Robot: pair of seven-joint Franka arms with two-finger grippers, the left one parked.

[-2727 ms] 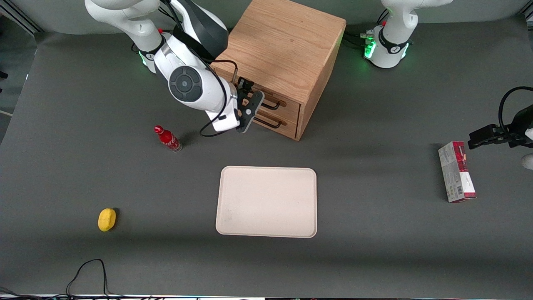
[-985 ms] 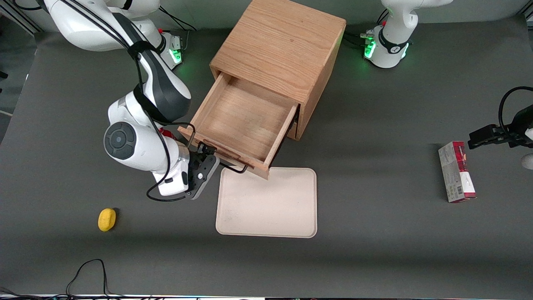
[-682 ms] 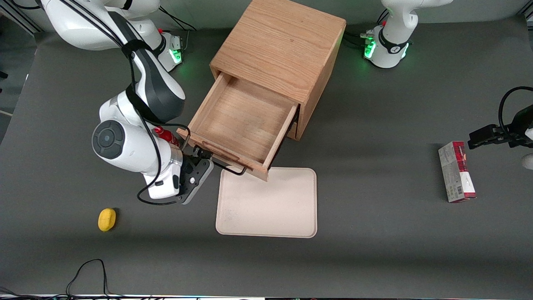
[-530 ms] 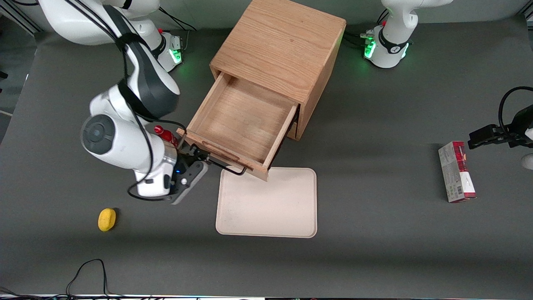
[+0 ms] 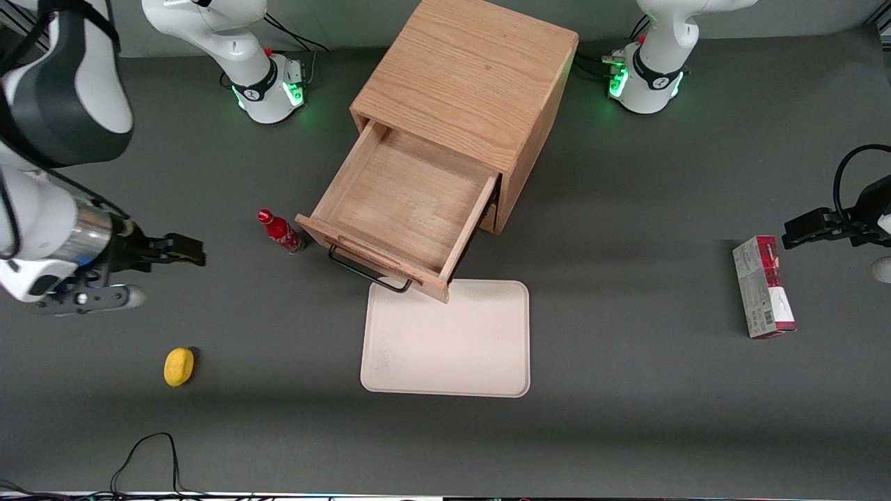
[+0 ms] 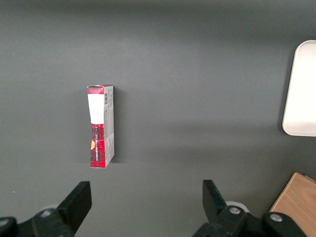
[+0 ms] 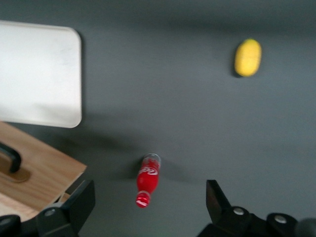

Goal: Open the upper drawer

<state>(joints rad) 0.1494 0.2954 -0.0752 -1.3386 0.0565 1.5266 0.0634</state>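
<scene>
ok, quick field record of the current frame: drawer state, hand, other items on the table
upper drawer: pulled out of the wooden cabinet, nothing inside
handle: black bar, free
hand: open, toward the working arm's end of the table, clear of the drawer
red bottle: beside the drawer front
tray: beige, nearer the front camera than the drawer
lemon: near the working arm's end
red box: toward the parked arm's end

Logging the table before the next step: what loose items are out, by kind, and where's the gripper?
Bottle: 1
Lemon: 1
Tray: 1
Carton: 1
Total: 4
Upper drawer is pulled out; gripper is open, toward the working arm's end, clear of the handle.
</scene>
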